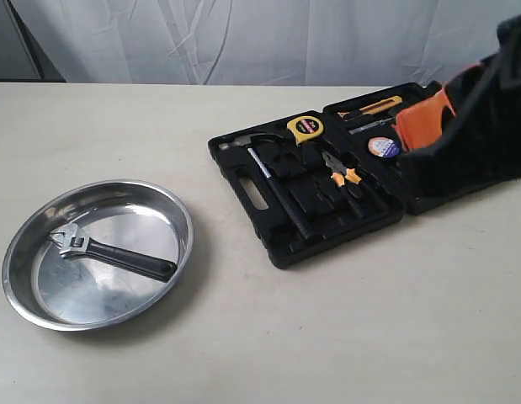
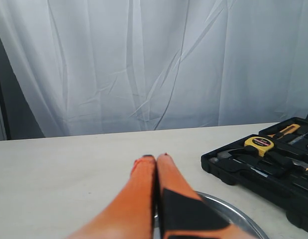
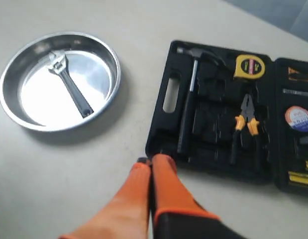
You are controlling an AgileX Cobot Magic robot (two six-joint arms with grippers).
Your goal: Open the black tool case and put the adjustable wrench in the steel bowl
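The steel bowl [image 1: 100,295] sits at the left of the table, and the adjustable wrench [image 1: 108,251], silver-headed with a black handle, lies inside it. To its right the black tool case [image 1: 243,181] lies open and flat. My right gripper [image 1: 403,126] hovers shut over the case's far right half, holding nothing. The right wrist view shows this gripper [image 3: 150,162] above the case [image 3: 158,124], with the bowl [image 3: 39,99] and wrench [image 3: 69,82] beyond. In the left wrist view my left gripper [image 2: 155,158] is shut and empty above the bowl's rim [image 2: 233,211].
The case holds a hammer [image 1: 273,181], a yellow tape measure [image 1: 305,128], orange-handled pliers [image 1: 344,175], a tape roll [image 1: 383,147] and a utility knife [image 1: 374,107]. A white curtain [image 1: 260,38] hangs behind the table. The right arm's black body [image 1: 487,126] covers the case's right end.
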